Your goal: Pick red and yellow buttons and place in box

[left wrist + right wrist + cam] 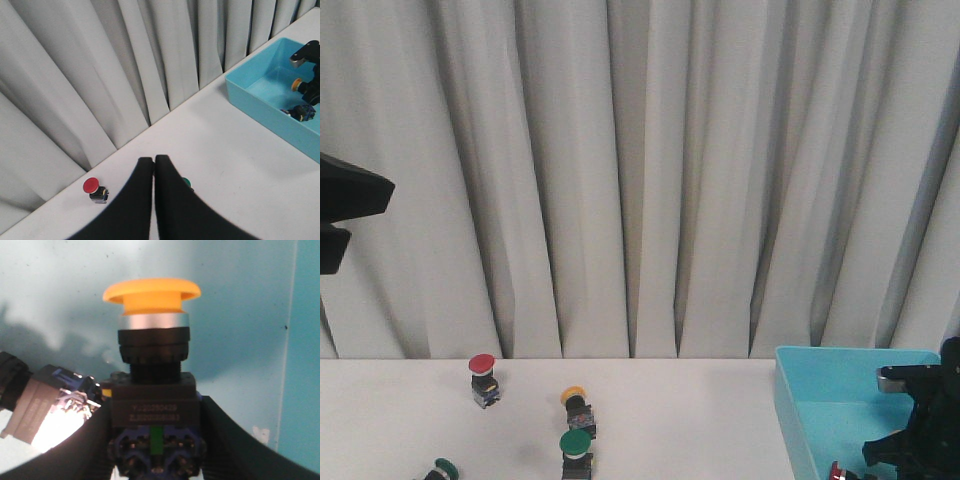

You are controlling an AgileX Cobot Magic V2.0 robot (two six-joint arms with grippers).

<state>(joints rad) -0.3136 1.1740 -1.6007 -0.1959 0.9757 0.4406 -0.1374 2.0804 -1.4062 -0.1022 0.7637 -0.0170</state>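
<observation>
My right gripper point(153, 412) is shut on the black body of a yellow button point(152, 292), held low inside the turquoise box point(790, 400). A second button point(47, 405) lies on the box floor beside it, and its red cap point(837, 472) shows in the front view. On the table stand a red button point(482, 366) and another yellow button point(574, 396). My left gripper point(154, 162) is shut and empty, high above the table, with the red button point(91, 186) off to its side.
Two green-capped switches sit near the front of the table, one point(576, 443) beside the yellow button and one point(445, 467) further left. A grey curtain hangs along the table's back edge. The box point(260, 95) stands at the right.
</observation>
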